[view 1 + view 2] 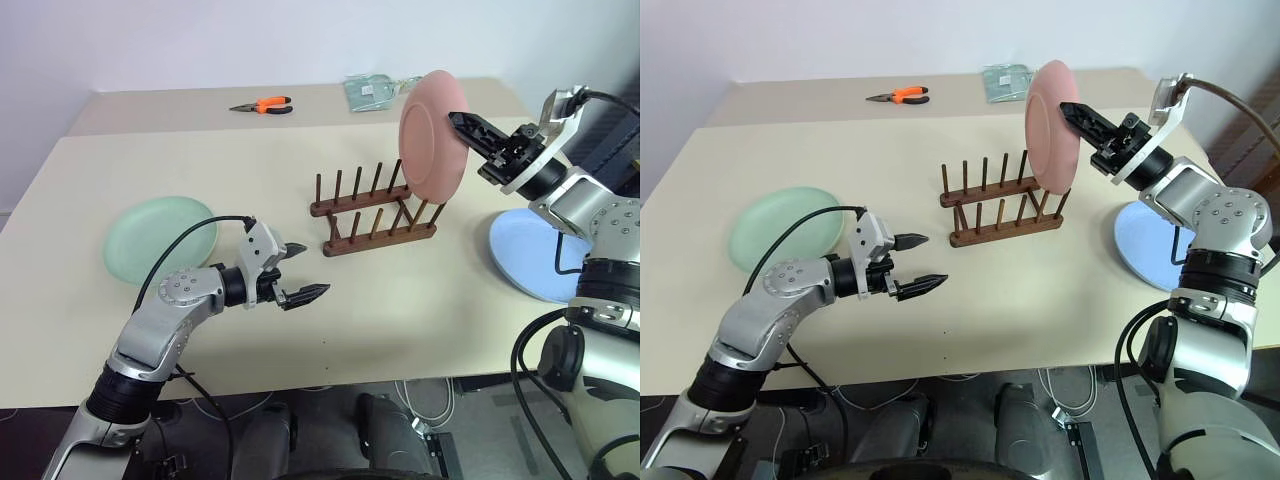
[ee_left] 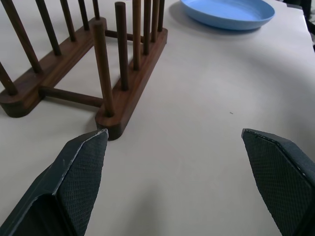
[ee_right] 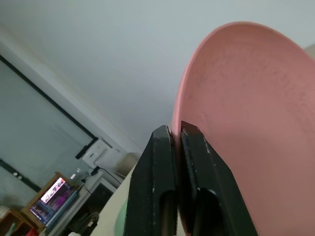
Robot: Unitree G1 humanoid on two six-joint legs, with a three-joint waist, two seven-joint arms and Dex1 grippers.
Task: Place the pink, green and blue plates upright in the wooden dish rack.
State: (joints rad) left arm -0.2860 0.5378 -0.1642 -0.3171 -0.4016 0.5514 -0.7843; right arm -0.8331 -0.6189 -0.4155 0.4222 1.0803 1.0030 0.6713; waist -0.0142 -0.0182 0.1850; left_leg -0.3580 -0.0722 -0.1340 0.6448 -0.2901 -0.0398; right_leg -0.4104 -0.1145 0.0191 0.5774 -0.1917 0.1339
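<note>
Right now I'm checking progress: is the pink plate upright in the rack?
Upright: the pink plate stands on edge at the wooden dish rack's right end.

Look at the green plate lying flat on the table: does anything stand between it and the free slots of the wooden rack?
Yes. The open left pincer hangs between the green plate and the wooden rack. The pink plate stands upright at the rack's far end, in the right pincer.

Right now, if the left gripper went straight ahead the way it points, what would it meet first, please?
Most likely the near end of the dark brown wooden dish rack: the open left gripper points just past its end peg, with only bare table between. Depth is uncertain; it might slip by toward the light blue round plate.
</note>
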